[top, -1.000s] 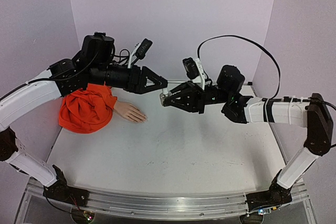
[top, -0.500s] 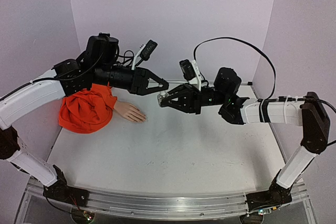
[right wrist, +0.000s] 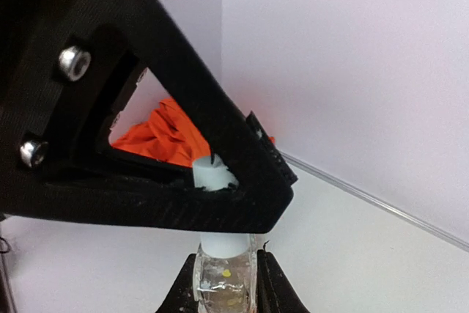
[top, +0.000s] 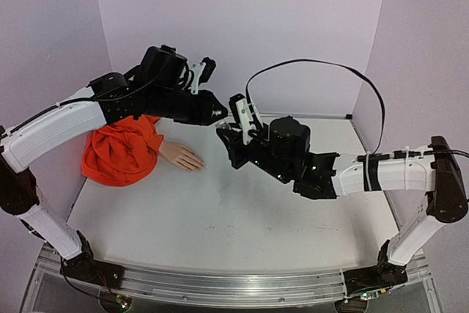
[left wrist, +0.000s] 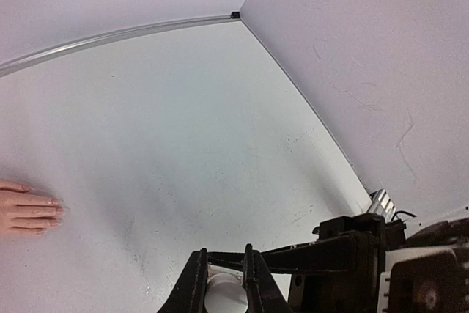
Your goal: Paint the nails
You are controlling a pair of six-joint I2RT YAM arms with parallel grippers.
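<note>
The light, probably slippery bottle [right wrist: 223,280] is pinched at its body by the right gripper [top: 223,135], its cap [right wrist: 212,174] clamped in the left gripper [top: 219,116], while the tiny, stiff nails [left wrist: 53,207] are seen well apart on the bench [top: 220,218].

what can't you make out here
- The nails of the pale peach mannequin hand: too small in the top view; the left wrist view's edge cuts the hand off.
- The white cap of the small clear bottle: mostly behind the left gripper in the right wrist view.

Tiny pale nails [left wrist: 53,201], on outstretched mannequin fingers [left wrist: 29,212], lying flat
</note>
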